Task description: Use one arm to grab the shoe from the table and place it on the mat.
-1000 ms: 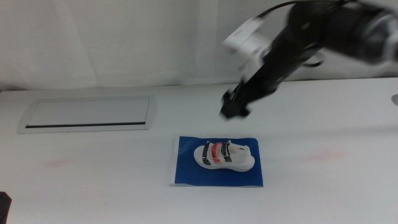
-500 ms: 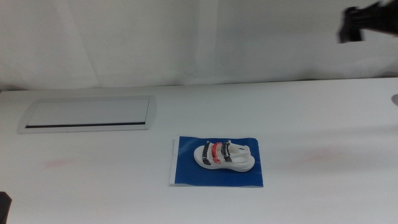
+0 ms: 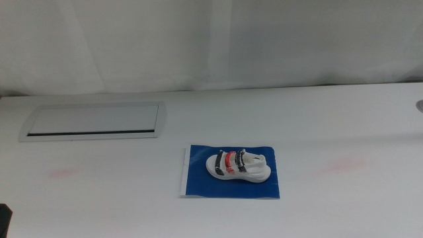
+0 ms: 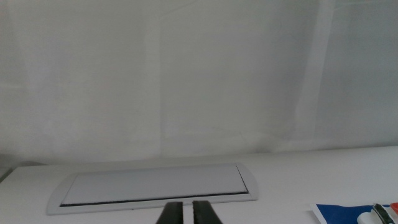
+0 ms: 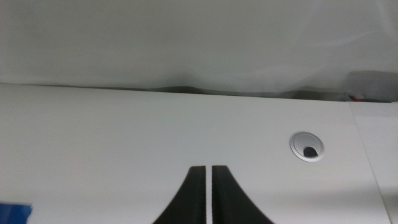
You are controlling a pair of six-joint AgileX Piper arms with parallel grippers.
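Shoe (image 3: 238, 166) sits on the mat (image 3: 198, 182), upright on its sole, inside the mat's edges and toward the right half; red strap in the middle, black straps either side. Mat lies flat on the bench (image 3: 330, 125), white strip along its left short edge. Shoe is touching nothing but the mat.

The right arm doesn't show in the middle view. A small dark corner (image 3: 4, 216) pokes in at the bottom-left edge; it's the tip of the left tool.

Left tool (image 4: 185, 213): jaws together, only a thin slit between them, nothing held. It hangs over the near-left bench, facing the grey-framed panel (image 4: 155, 185). Mat corner (image 4: 333, 213) and a bit of the shoe (image 4: 375, 214) show at the edge of that wrist view, well apart from the tool.

Right tool (image 5: 208, 198): jaws together, thin gap, holding nothing. It sits over the right side of the bench, near a round grommet hole (image 5: 306, 147). A sliver of blue mat (image 5: 13, 213) shows in the corner of that wrist view, well away from the jaws.

Panel (image 3: 92, 120) lies back-left on the bench, apart from the mat. Faint pink smudges (image 3: 61, 173) on the bench left and right of the mat.
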